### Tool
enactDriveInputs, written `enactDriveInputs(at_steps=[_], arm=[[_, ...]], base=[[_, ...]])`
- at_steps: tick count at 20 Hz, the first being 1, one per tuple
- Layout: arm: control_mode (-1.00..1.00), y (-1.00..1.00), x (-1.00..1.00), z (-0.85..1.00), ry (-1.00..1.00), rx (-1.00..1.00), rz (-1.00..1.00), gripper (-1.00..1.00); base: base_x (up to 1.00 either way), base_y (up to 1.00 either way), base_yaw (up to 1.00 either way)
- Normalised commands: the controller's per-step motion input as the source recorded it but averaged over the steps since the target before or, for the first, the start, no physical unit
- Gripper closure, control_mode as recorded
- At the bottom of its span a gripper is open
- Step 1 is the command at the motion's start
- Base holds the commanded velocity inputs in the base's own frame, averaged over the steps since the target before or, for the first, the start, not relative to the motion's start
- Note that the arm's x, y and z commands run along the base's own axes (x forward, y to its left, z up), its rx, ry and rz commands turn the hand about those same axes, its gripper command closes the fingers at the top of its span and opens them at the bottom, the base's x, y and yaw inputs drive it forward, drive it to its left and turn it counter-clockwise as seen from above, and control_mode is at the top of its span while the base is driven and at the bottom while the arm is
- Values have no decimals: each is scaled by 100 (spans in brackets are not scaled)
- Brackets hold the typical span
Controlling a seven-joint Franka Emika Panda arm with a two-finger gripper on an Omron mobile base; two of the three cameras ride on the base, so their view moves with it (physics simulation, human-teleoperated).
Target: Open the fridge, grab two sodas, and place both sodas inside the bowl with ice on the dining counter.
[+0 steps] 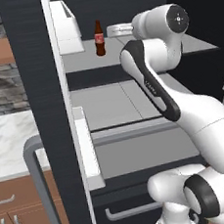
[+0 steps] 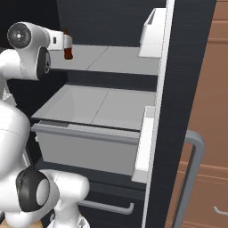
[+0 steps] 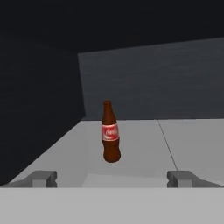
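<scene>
The fridge stands open, its grey-white shelves showing between the two dark doors. One soda, a dark brown bottle with a red label, stands upright on the upper shelf; it also shows as the soda and, partly behind my hand, as the soda. My gripper is open at shelf height, aimed at the bottle, which stands a short way ahead of the fingertips and apart from them. Nothing is between the fingers. The gripper sits in line with the bottle.
A grey crisper drawer juts out below the shelves. White door bins hang on the open doors, and long grey handles stick out. Brown cabinets and a marble top lie left.
</scene>
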Motion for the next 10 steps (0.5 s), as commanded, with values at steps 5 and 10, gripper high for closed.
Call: enactDriveInputs(at_steps=[5, 10], arm=[[-100, 10, 58, 0, 6, 0, 0, -100], [-100, 19, 56, 0, 4, 0, 0, -100]], base=[[0, 0, 0], [0, 0, 0]])
